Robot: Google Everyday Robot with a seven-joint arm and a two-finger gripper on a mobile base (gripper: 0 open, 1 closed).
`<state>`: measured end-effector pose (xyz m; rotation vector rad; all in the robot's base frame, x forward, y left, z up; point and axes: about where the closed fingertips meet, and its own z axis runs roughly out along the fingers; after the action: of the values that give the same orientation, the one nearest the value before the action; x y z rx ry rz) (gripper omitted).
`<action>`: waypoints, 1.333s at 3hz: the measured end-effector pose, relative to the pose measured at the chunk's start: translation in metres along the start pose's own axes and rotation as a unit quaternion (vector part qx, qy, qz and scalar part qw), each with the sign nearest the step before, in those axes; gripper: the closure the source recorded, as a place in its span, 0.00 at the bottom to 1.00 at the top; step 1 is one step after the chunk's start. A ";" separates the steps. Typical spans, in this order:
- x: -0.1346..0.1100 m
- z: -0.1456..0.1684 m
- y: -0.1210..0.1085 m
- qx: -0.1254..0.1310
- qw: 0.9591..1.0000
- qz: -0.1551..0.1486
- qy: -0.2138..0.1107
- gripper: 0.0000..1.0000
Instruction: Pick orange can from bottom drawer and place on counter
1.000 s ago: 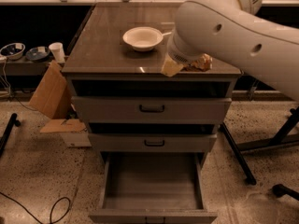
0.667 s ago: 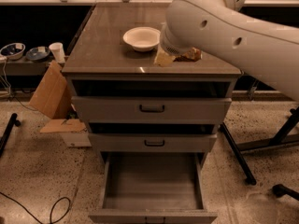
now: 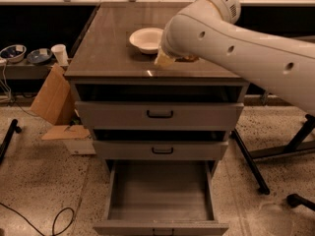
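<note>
The bottom drawer (image 3: pixel 160 193) is pulled wide open, and its grey inside shows nothing in it. My gripper (image 3: pixel 167 59) is low over the counter (image 3: pixel 108 43), near its front edge and just right of the white bowl. My big white arm (image 3: pixel 236 38) hides most of it. A small golden-orange patch (image 3: pixel 189 59) shows under the arm beside the gripper. It looks like the orange can, but I cannot tell whether it is held or standing on the counter.
A white bowl (image 3: pixel 145 38) sits on the counter, left of the gripper. The two upper drawers (image 3: pixel 159 114) are closed. A cardboard piece (image 3: pixel 51 100) leans at the cabinet's left. A white cup (image 3: pixel 60 54) and bowls stand on a low shelf at left. Black stand legs (image 3: pixel 251 163) lie at right.
My arm has swung left over the counter, bringing the gripper and the orange patch closer to the white bowl. The drawers have not moved.
</note>
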<state>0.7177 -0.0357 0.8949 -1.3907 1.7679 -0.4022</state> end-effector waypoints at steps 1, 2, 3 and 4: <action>0.008 0.029 -0.002 0.000 1.000 -0.001 -0.016 1.00; 0.030 0.056 -0.004 -0.004 1.000 0.006 -0.025 0.82; 0.029 0.055 -0.006 -0.004 1.000 0.006 -0.025 0.58; 0.038 0.055 -0.007 -0.003 1.000 0.009 -0.024 0.35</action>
<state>0.7628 -0.0595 0.8513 -1.3767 1.7440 -0.3510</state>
